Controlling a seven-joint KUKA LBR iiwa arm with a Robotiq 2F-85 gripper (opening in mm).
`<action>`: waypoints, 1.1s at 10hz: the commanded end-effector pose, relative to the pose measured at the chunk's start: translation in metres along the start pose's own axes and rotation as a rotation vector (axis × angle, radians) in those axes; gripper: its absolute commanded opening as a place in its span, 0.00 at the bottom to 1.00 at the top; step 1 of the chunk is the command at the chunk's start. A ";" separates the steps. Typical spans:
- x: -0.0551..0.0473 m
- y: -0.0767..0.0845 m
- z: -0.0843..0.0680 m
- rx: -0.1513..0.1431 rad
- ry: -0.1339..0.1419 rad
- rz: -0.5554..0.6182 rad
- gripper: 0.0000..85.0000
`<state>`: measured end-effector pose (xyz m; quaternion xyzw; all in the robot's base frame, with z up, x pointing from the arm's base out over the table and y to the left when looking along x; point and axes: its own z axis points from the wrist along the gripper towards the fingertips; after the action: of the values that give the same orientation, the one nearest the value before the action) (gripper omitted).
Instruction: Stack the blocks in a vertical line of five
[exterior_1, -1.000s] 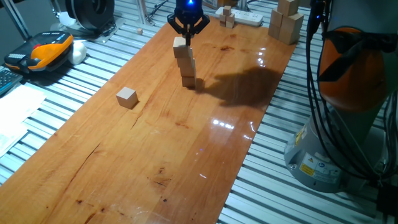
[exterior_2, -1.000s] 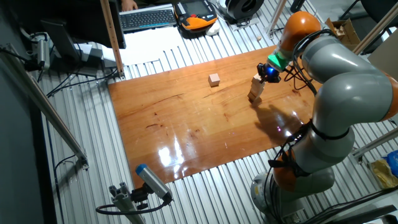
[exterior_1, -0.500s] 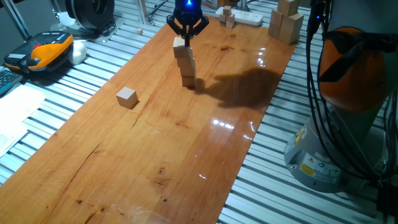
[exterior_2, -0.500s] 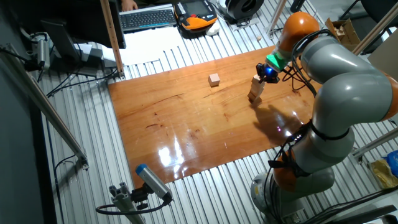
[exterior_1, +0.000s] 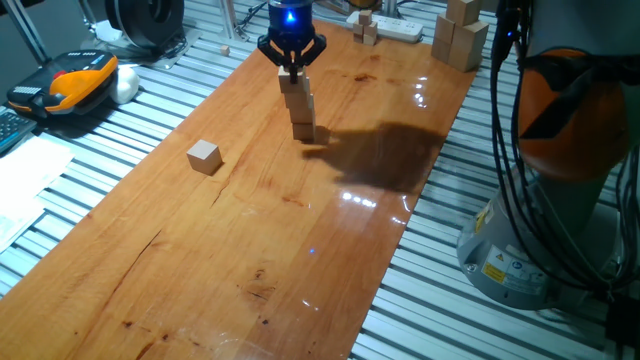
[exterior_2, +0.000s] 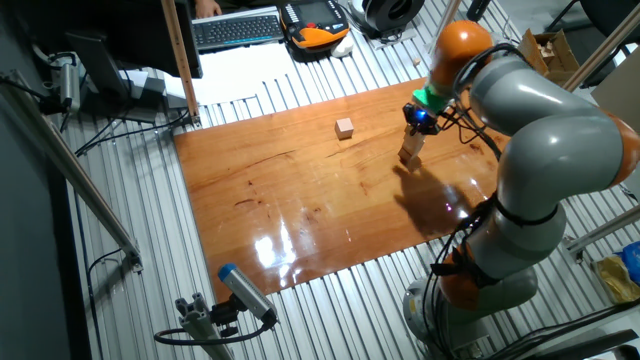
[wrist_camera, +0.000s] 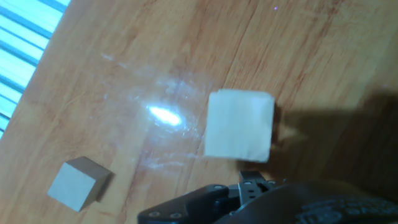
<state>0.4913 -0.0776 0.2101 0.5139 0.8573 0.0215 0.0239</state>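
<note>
evidently the gripper (exterior_1: 292, 66) hangs just above the four-block stack (exterior_1: 299, 104), fingers shut and empty; the fifth block (exterior_1: 204, 156) lies apart, unstacked.

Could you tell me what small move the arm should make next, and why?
Probably swing the gripper away from the stack toward the loose block. The fixed views show about four blocks stacked with the gripper just above them, and one block lying alone on the table, so the fifth remains to be fetched.
</note>
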 end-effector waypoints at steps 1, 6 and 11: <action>0.001 0.002 0.002 0.000 0.002 0.002 0.00; 0.009 0.022 0.018 -0.001 0.011 0.026 0.00; 0.002 0.039 0.029 0.033 -0.016 0.026 0.00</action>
<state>0.5270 -0.0571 0.1835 0.5259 0.8503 0.0043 0.0224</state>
